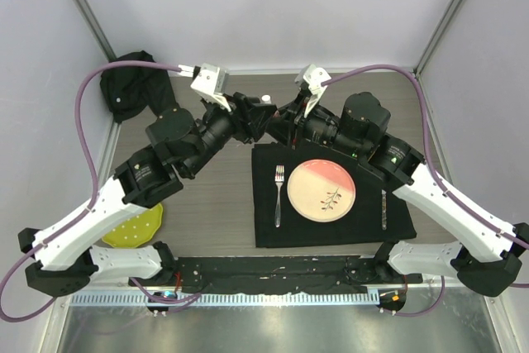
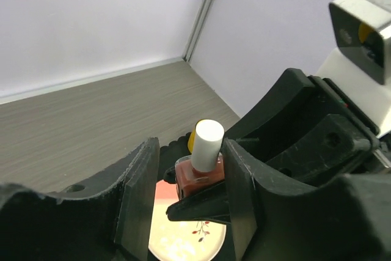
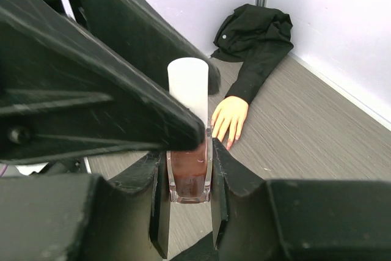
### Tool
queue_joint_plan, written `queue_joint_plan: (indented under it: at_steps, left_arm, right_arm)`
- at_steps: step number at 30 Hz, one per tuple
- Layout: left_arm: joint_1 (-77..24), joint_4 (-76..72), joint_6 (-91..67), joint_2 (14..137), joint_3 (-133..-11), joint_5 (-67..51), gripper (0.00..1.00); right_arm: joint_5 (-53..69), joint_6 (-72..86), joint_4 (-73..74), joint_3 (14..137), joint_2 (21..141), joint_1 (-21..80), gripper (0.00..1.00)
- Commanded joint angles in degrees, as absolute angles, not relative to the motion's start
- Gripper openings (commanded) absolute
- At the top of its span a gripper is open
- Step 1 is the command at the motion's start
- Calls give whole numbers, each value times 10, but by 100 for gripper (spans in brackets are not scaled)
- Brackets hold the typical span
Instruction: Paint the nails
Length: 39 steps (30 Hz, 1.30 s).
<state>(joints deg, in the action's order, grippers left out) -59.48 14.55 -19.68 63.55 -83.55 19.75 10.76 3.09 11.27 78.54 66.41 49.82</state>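
Right claw (image 3: 189, 203): clenched on the glass body of an upright polish bottle (image 3: 189, 178), held off the bench (image 3: 305, 142).
Left claw (image 2: 188, 203): parted, straddling the bottle's white cap (image 2: 206, 143), with a gap on one side.
Nails (image 3: 230, 143): on the mannequin hand (image 3: 231, 116), which lies flat on the bench beyond the bottle; its black sleeve (image 3: 256, 59) runs to the corner.

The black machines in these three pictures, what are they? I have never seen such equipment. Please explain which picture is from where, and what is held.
They are two robot arms bolted at the edge of a table. One picture looks down from above; the others come from cameras on each wrist. On the table lie a black mat with a plate, fork and knife, a yellow disc, and a mannequin hand in a black sleeve. The right gripper is shut on a small polish bottle; the left gripper stands open around its white cap.
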Motion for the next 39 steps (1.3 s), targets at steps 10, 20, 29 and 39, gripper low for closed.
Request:
queue_joint_plan:
  at_steps: [10, 20, 29, 39]
  left_arm:
    - [-601, 138, -205, 664, -875, 177, 12]
    - [-520, 87, -233, 695, -853, -533, 0]
    - [-520, 133, -187, 754, -881, -698, 0]
    - [-485, 220, -136, 699, -911, -542, 56]
  right_arm:
    - [133, 31, 80, 809, 647, 504, 1]
    - [480, 110, -44, 769, 595, 504, 1]
    - [577, 240, -174, 761, 597, 503, 1]
    - [527, 132, -46, 787, 599, 494, 1]
